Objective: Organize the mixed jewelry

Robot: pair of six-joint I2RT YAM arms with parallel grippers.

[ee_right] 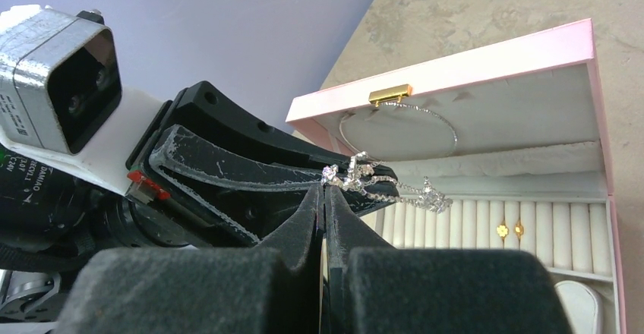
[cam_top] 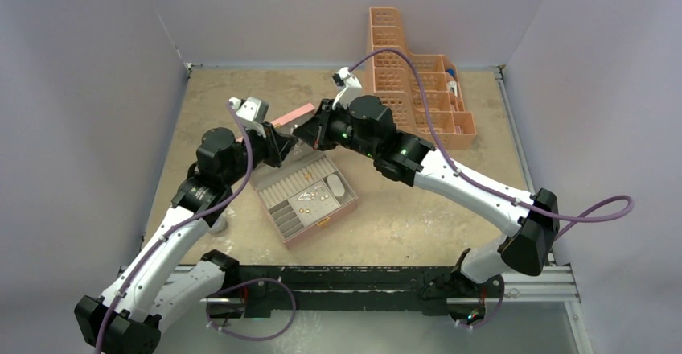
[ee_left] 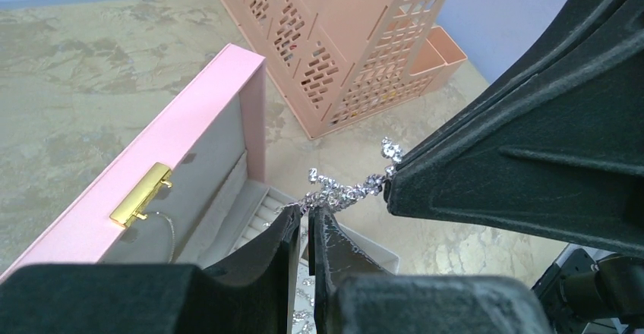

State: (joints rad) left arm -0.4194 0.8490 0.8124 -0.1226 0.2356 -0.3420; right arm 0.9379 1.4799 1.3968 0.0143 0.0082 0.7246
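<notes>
Left end effector (ee_left: pixel 304 224) and right end effector (ee_right: pixel 325 196) both pinched shut on one chain (ee_left: pixel 345 190), mid-frame above box (ee_right: pixel 456 67); opposed pulls could snap or drop it.

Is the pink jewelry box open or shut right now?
Open. Its lid stands raised, pale lining and gold clasp showing above the exposed ring rolls.

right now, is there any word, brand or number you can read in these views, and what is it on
"DAMIAO", as best I can read it: tiny sideways print on the left arm's black motor housing, right wrist view.
Finer print beside it: too small to read.
No lettering on the pink jewellery box, the peach mesh organiser, or the sparkly silver chain pinched by left gripper and right gripper.
</notes>
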